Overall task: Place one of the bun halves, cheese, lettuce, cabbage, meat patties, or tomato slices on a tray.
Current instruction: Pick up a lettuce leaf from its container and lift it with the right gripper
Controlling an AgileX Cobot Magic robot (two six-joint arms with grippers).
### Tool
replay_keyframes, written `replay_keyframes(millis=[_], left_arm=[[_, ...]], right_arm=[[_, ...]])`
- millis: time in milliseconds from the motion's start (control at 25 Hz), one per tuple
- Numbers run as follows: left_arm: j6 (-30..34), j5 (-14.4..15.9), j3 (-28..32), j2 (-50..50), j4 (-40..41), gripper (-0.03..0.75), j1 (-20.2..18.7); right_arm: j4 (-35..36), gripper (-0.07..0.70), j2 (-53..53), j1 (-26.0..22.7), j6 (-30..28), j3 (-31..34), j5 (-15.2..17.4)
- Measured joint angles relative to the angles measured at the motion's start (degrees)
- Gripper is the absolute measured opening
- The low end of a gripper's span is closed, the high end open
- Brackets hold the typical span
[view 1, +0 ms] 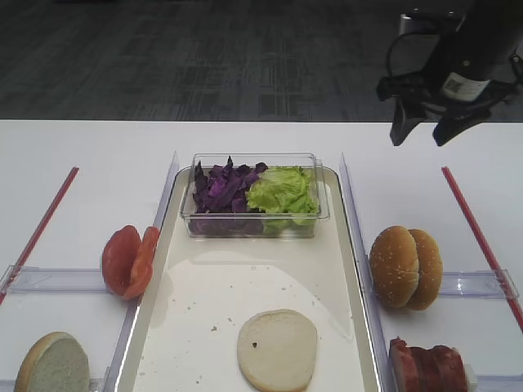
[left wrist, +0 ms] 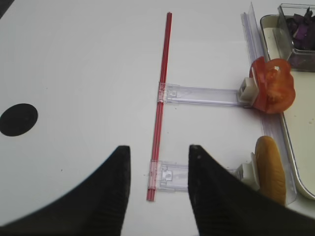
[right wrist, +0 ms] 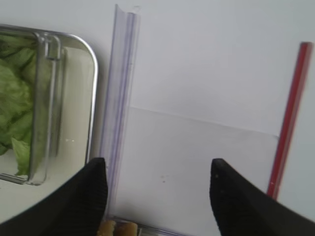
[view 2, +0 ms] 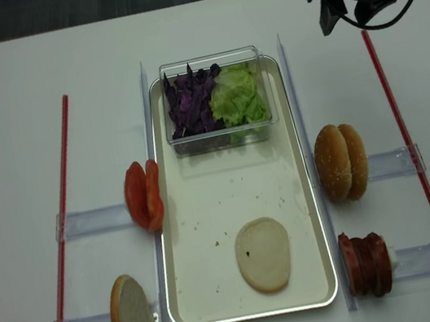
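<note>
One pale bun half (view 1: 277, 349) lies flat on the cream tray (view 1: 204, 286). At the tray's far end a clear tub holds purple cabbage (view 1: 222, 186) and lettuce (view 1: 283, 192). Tomato slices (view 1: 129, 260) and another bun half (view 1: 53, 363) stand on edge left of the tray. Sesame bun halves (view 1: 405, 267) and meat patties (view 1: 426, 366) stand on its right. No cheese is in view. My right gripper (view 1: 421, 137) hangs open and empty above the table's far right. My left gripper (left wrist: 158, 147) is open and held up off to the near left, short of the red strip.
Red strips (view 1: 41, 220) (view 1: 478, 237) run along both sides of the table. Clear plastic rails (view 1: 351, 212) flank the tray and clear holders (view 1: 482, 283) carry the food. The clear tub (view 1: 323, 204) takes up the tray's far end. A black dot (left wrist: 18, 119) marks the table at left.
</note>
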Motion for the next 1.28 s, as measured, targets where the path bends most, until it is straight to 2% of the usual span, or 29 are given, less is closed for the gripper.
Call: replay_keyframes(millis=[360,720,840,1280], left_arm=[[0.0,0.0,0.0,-0.1,0.0,0.271,0.0],[0.0,0.0,0.0,-0.1,0.0,0.271,0.0],[0.0,0.0,0.0,-0.1,0.0,0.271,0.0],[0.0,0.0,0.0,-0.1,0.0,0.271,0.0]], right_arm=[[0.8,0.479,6.8,7.6,-1.4,-9.3,1.3],[2.7,0.479,12.4,13.5,-2.8,-15.6,2.1],[2.9,0.479,14.2,14.8,-3.8,-18.1,2.4],[3.5,0.479,19.6,14.9,-5.6,-21.9,2.4]])
